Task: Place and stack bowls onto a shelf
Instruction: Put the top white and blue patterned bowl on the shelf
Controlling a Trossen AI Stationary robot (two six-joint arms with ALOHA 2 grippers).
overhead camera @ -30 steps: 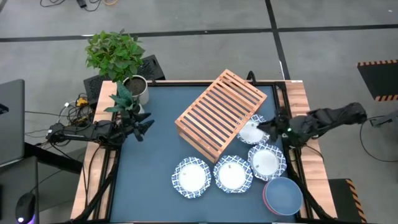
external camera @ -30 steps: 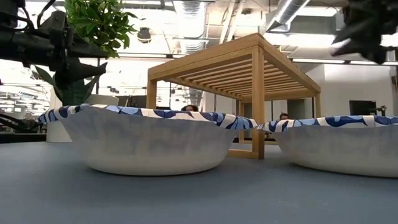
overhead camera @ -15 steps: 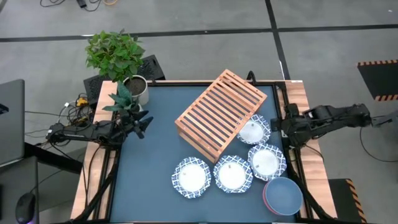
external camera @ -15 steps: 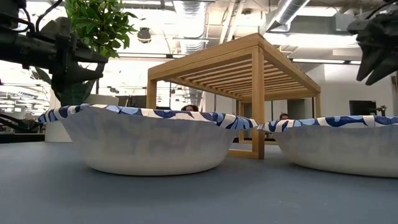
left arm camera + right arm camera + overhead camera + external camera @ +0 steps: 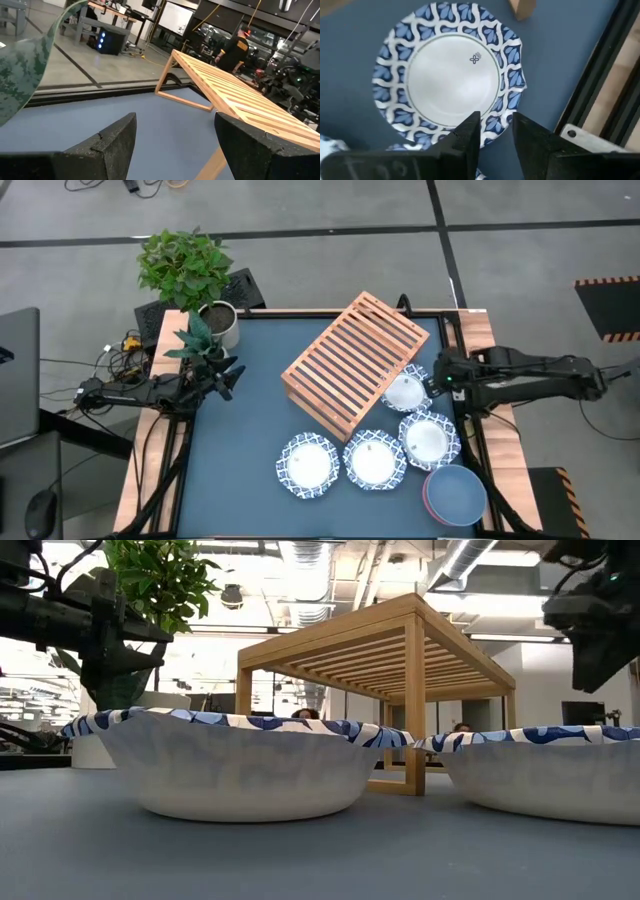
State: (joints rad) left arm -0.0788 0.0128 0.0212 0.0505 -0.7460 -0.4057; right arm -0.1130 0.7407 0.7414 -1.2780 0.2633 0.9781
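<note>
Right fingers (image 5: pixel 492 135) advanced over patterned bowl (image 5: pixel 449 74).

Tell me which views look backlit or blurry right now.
Low view: bright ceiling lights behind the shelf leave the left pincer a dark silhouette. Left wrist view: a soft, out-of-focus leaf fills one side. Right wrist view: the patterned bowl is sharp.

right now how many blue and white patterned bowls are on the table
4. One sits beside the shelf, under the right gripper. One lies just in front of it, and two continue the front row leftward. None is on the shelf yet.
</note>
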